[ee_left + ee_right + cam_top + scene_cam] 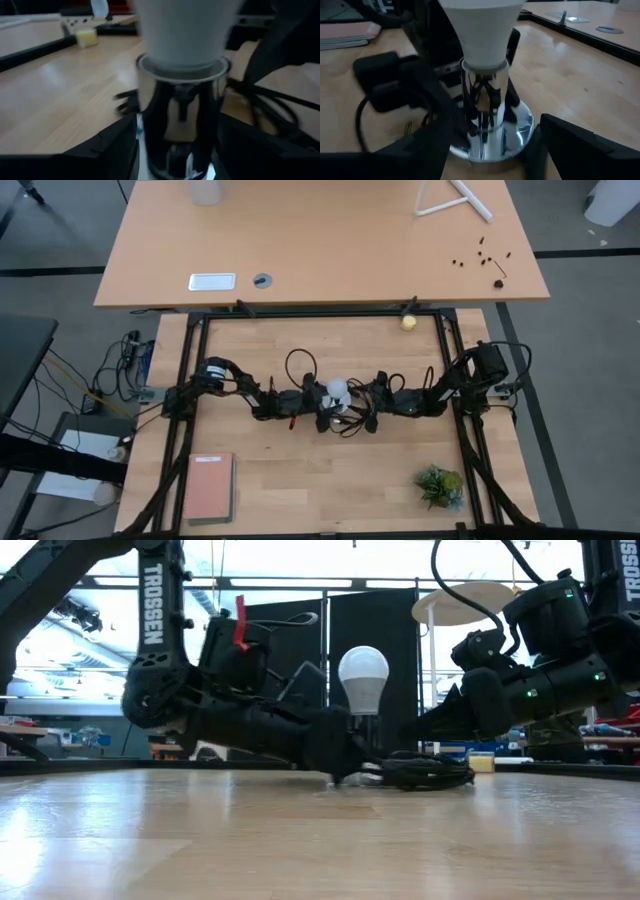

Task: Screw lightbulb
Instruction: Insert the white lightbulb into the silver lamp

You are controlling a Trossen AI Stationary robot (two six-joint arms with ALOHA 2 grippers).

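While the small white frosted pear-shaped lightbulb (339, 389) stands upright w/ its narrow base in the chrome cylindrical socket (484, 125), centre of the high view, the step in hand looks like a re-grip between turns. To do it well: keep the socket pinned so it can't spin w/ the bulb, take hold low on the neck where it's narrowest, turn about the bulb's own vertical axis, no side load, and stop when it seats. Overtightening or a tilted grip could cross-thread it or tip the chrome round base disc (522, 131).

Left gripper (175, 145) is low at the socket, jaws parted and flanking the chrome barrel w/ a gap each side in the left wrist view, so nothing looks clamped; whether they brush the metal I can't tell. Right gripper (487, 150) faces it from the other side, jaws apart, set either side of the base disc, not gripping as far as the right wrist view shows.

Pose: both dark arms lie stretched nearly flat along the light wooden bench (300, 470), meeting mid-frame in the high view, left from centre-left, right from centre-right. Low view shows forearms sloping down to the socket, wrists almost level w/ the bench top, black cord (425, 775) coiled just beside the base.
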